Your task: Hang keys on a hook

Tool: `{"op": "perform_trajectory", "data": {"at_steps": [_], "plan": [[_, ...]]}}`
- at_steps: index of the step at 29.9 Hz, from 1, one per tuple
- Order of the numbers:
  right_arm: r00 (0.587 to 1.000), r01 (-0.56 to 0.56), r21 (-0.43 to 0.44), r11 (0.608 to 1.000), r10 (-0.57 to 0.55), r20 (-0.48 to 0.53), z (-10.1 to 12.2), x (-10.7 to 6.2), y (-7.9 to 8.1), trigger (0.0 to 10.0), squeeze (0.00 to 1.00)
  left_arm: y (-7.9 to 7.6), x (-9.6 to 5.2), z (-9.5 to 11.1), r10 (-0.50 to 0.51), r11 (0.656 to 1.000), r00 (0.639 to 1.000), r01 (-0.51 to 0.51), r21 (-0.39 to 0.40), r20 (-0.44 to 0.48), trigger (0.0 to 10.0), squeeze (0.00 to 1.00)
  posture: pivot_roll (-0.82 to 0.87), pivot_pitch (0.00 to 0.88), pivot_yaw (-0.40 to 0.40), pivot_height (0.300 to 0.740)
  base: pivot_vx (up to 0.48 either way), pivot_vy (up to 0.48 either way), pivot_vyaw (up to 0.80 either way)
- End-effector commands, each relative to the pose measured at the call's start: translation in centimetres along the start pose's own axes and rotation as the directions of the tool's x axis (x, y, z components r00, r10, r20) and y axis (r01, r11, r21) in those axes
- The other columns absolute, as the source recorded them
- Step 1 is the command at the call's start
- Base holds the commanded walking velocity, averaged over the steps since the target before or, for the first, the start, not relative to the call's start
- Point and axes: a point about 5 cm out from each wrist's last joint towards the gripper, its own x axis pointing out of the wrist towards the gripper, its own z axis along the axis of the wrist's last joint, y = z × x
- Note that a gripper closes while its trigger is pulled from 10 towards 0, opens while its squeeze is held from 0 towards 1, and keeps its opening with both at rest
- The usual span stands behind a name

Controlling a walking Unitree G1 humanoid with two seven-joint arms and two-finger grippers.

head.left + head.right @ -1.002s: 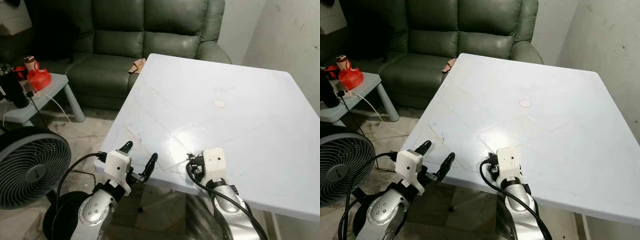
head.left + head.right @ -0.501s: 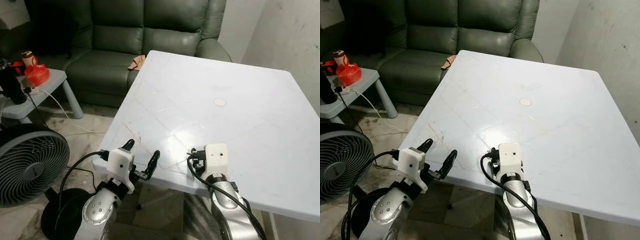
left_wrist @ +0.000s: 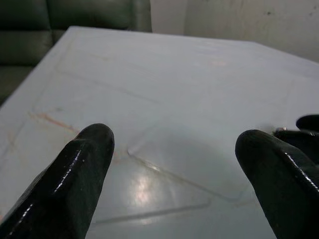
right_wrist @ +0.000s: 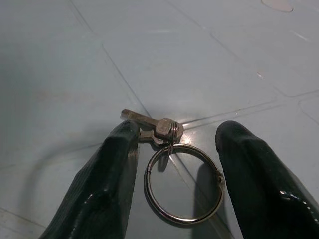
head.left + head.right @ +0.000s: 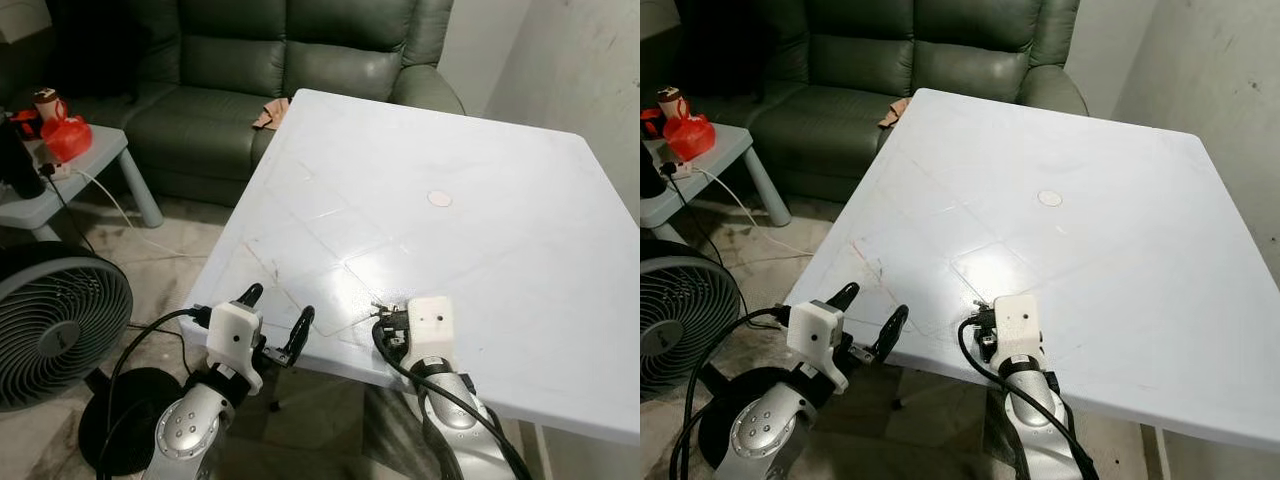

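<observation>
- Right gripper (image 4: pixel 172 164): fingers spread, straddling the key ring (image 4: pixel 183 183); nothing pinched yet. One finger (image 4: pixel 107 174) looks to be touching or almost touching the key (image 4: pixel 149 124), the other stands off beside the ring.
- Key and ring lie flat on the white table (image 5: pixel 480 240), directly under and between the right fingers, at the table's near edge. In the head views they sit just ahead of the right wrist block (image 5: pixel 428 325), too small there to make out well.
- Left gripper (image 5: pixel 275 325): fingers apart, empty, hovering at the near table edge, just left of the right gripper; not engaged.
- Further out: small round mark (image 5: pixel 439 198) on the table well beyond the gripper; green sofa (image 5: pixel 260 90) past the far edge; fan (image 5: pixel 55 325) on the floor to the left; side table with a red item (image 5: pixel 68 135) far left.
- Progress: early. Keys not grasped, not lifted. No hook seen.
- Left to do, by my read: close on the ring, lift, find the hook, hang.
</observation>
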Motion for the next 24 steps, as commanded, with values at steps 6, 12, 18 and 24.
{"op": "perform_trajectory", "data": {"at_steps": [6, 12, 18, 24], "plan": [[1.000, 0.005, 0.044, 0.999, -0.004, -0.012, 0.0, -0.2, 0.6, 4.8, 0.00, -0.1, -0.4, 0.3, 0.019, 1.000, 1.000, -0.019, 0.020, -0.005, 10.0, 0.00, 0.08, 0.125, -0.071, 0.740, 0.000, 0.000, 0.00], [1.000, 0.008, 0.066, 0.998, -0.007, -0.010, 0.4, 0.2, 1.3, 0.0, 0.00, -0.1, -0.3, 0.4, 0.028, 0.999, 1.000, -0.028, 0.023, -0.004, 10.0, 0.00, 0.08, 0.123, -0.072, 0.740, 0.000, 0.000, 0.00], [1.000, 0.012, 0.063, 0.998, -0.011, -0.012, 0.4, 0.2, 1.4, 0.0, 0.00, -0.1, -0.3, 0.5, 0.036, 0.999, 0.999, -0.036, 0.028, -0.003, 10.0, 0.00, 0.09, 0.125, -0.074, 0.740, 0.000, 0.000, 0.00], [1.000, 0.000, 0.058, 0.998, 0.001, -0.017, 0.3, 0.2, 1.5, 0.0, 0.00, 0.2, -0.4, 0.6, 0.047, 0.998, 0.999, -0.047, 0.035, -0.005, 10.0, 0.00, 0.10, 0.129, -0.076, 0.740, 0.000, 0.000, 0.00]]}}
